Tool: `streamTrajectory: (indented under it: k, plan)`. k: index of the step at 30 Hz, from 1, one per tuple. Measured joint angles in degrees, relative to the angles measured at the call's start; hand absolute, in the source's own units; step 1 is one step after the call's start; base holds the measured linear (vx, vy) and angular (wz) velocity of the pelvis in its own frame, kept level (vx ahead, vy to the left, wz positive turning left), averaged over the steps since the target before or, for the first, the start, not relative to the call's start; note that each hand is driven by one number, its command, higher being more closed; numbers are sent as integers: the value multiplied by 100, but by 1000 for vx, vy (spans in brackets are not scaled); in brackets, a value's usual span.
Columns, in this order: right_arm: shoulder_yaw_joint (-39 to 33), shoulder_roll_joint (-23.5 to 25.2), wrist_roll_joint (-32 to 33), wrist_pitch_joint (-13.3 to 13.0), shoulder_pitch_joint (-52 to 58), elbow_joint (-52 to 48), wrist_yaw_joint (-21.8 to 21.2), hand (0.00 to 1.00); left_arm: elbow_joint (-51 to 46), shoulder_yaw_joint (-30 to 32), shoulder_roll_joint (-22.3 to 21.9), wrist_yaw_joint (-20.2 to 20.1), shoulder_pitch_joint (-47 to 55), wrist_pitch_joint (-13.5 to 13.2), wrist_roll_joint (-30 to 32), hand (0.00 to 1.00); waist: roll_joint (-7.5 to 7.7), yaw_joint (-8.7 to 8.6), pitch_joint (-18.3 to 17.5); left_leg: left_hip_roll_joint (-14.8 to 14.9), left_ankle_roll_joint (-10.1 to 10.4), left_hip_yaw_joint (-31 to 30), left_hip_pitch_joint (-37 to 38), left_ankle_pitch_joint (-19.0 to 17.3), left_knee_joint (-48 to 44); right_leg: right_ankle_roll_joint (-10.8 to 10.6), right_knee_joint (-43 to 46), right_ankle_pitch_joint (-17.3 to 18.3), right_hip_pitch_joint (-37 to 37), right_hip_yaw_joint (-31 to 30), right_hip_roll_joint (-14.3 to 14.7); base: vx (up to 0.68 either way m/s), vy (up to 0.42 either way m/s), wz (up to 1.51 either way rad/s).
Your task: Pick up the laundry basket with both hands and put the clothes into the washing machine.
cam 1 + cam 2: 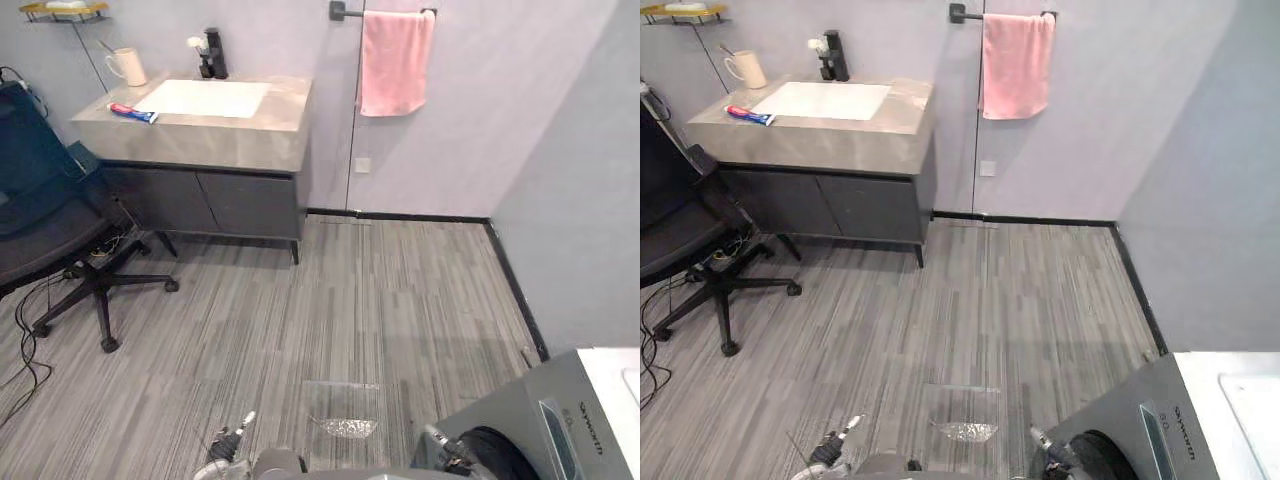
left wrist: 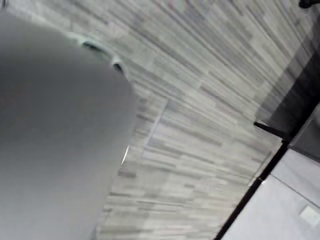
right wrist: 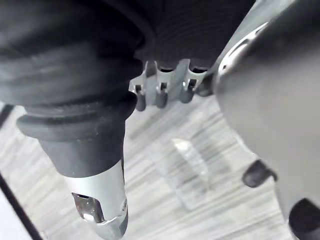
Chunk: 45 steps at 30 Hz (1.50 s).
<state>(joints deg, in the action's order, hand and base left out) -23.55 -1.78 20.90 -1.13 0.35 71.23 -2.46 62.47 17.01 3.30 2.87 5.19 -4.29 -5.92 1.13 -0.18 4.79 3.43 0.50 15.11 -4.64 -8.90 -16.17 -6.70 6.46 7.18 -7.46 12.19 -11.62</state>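
Observation:
The grey washing machine stands at the lower right, its dark round door facing the floor space. My left hand shows at the bottom edge, left of centre, over bare floor. My right hand is at the bottom edge, right beside the machine's front. In the right wrist view its fingers hang relaxed in a row and hold nothing. I see no laundry basket and no clothes in these views.
A clear, see-through piece lies on the striped floor between my hands. A sink cabinet stands at the far left wall, with a black office chair beside it. A pink towel hangs on the back wall.

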Motion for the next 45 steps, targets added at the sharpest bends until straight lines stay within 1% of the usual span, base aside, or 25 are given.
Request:
streamTrajectory:
  k: [2,3,7,9,10,11,13,14,15,16,17,18,19,20,21,22,23,25,26,28,30,34,36,40,45]
  plan:
    - [-82,5,-1,-7,-4,-2,4,0,61,-4,47,2,39,-2,17,0,4,-38,-12,-157,-33,36,164,96,295,10,-86,-135,-25,-80,-82,30,115,-8]
    - [-96,-14,-1,-18,-12,-2,4,0,118,-9,75,2,55,2,47,0,-8,-50,-18,-205,-41,119,294,146,481,79,-85,-183,-9,-159,-106,-5,102,-34]
    - [-57,-96,-47,1,0,0,-2,0,169,-229,119,-4,264,4,69,0,-35,-57,-58,-412,-58,206,650,170,1102,89,94,-190,111,-283,-208,-8,78,-48]
    - [-65,-156,-79,-21,19,-11,-1,0,286,-448,130,-7,293,5,53,0,-120,-66,-76,-437,-57,85,833,172,1436,90,934,-190,549,-268,-206,86,38,-31]
    - [-78,-225,-77,-72,29,-72,-11,0,323,-600,141,-11,279,5,37,0,-184,-82,-36,-436,-56,-50,982,177,1506,90,1761,-190,866,-284,-235,113,14,3]
    - [-92,-232,-76,-99,39,-109,-19,0,333,-704,177,-16,275,3,27,0,-155,-85,-6,-442,-58,-162,1143,302,1492,185,2700,-252,1173,-335,-320,97,1,14]
    - [-92,-231,-78,-97,113,-136,-19,0,330,-921,283,-27,276,-1,-2,0,-112,-101,1,-483,-189,-364,1297,311,1392,342,3693,-429,1496,-494,-410,130,-38,47]
    - [-80,-177,-77,-90,149,-118,-21,0,315,-1053,370,-29,265,-12,-7,0,-6,-183,-10,-492,-287,-578,1361,258,1365,339,4138,-464,1612,-612,-417,168,-85,85]
    - [-68,-124,-70,-66,150,-79,-22,0,306,-1056,387,-27,245,-15,-15,0,-17,-215,-15,-469,-319,-734,1355,268,1349,342,4287,-334,1705,-637,-360,189,-131,90]
    - [-124,-128,-57,-56,120,-87,-35,0,304,-1027,377,-27,207,-13,-19,0,-43,-217,27,-400,-311,-862,1352,272,1324,314,4316,108,1886,-677,-230,200,-164,62]
    - [-124,-142,-55,-54,103,-89,-33,0,307,-1002,366,-27,207,-6,-16,0,-67,-216,70,-347,-290,-912,1350,275,1309,293,4238,273,1940,-658,-139,199,-177,61]
    - [-119,-162,-50,-57,124,-114,-30,0,314,-910,320,-29,226,4,-15,0,-121,-230,112,-206,-189,-1037,1354,321,1298,252,3838,445,1971,-588,49,192,-209,55]
    - [-118,-174,-47,-57,139,-115,-20,0,313,-807,281,-29,235,4,-15,0,-140,-223,122,-101,-96,-1118,1364,304,1295,256,3392,460,1955,-591,174,165,-246,66]
    - [-111,-150,-45,-53,160,-113,-20,0,311,-706,282,-33,251,4,-14,0,-92,-216,116,-38,35,-1249,1326,267,1269,214,2484,338,1790,-639,265,145,-262,53]
    - [-105,-104,-45,-53,208,-110,-21,0,305,-663,314,-38,258,0,-4,0,-10,-220,116,-54,120,-1333,1326,227,1237,221,1989,2,1674,-689,251,134,-321,62]
    - [-156,1,0,-48,255,-57,-23,0,357,-589,387,-32,246,11,12,0,221,-211,100,-110,283,-1480,1358,110,1186,151,1524,-35,1426,-759,217,163,-394,65]
    - [-242,-39,3,-47,276,-64,-13,0,394,-576,332,-38,248,17,76,0,67,-227,89,108,337,-1613,1295,95,1146,240,1210,-78,1239,-517,424,148,-336,59]
    - [-246,-156,3,-52,299,-63,-16,0,389,-560,188,-34,245,18,161,0,-184,-204,52,380,461,-1656,1307,131,1219,360,785,-195,1058,-368,699,149,-233,27]
    - [-219,-210,4,-47,250,-61,-17,0,392,-562,150,-33,255,19,195,0,-271,-208,42,530,527,-1666,1252,172,1243,432,477,-295,946,-271,859,179,-245,18]
    - [-67,-243,2,-53,238,-59,-16,0,393,-602,152,-35,256,20,195,0,-296,-218,29,698,676,-1651,1228,270,1353,533,105,-471,796,-157,1058,114,-158,18]
    - [87,-259,54,-76,228,-62,-7,0,392,-629,150,-35,247,14,197,0,-294,-213,23,774,707,-1638,1244,289,1433,565,-86,-542,728,-128,1154,73,-100,5]
    - [296,-325,97,-83,227,-65,-10,0,394,-757,164,-32,234,7,204,0,-315,-211,3,703,708,-1591,1215,289,1452,501,-466,-767,599,-140,1143,10,8,-2]
    - [329,-309,97,-72,231,-52,-11,0,398,-774,206,-33,231,6,199,0,-251,-209,9,631,708,-1567,1225,290,1452,474,-640,-896,515,-140,1102,-32,56,-3]
    - [328,-273,94,-27,269,-6,-12,0,431,-814,270,-37,233,5,199,0,-162,-209,6,496,693,-1562,1256,300,1413,393,-705,-972,385,-136,964,-77,68,3]
    - [329,-261,89,-3,311,-12,-14,0,474,-930,308,-38,257,1,178,0,-139,-203,-14,438,641,-1448,1233,336,1436,350,-935,-1137,351,-197,919,-111,28,-7]
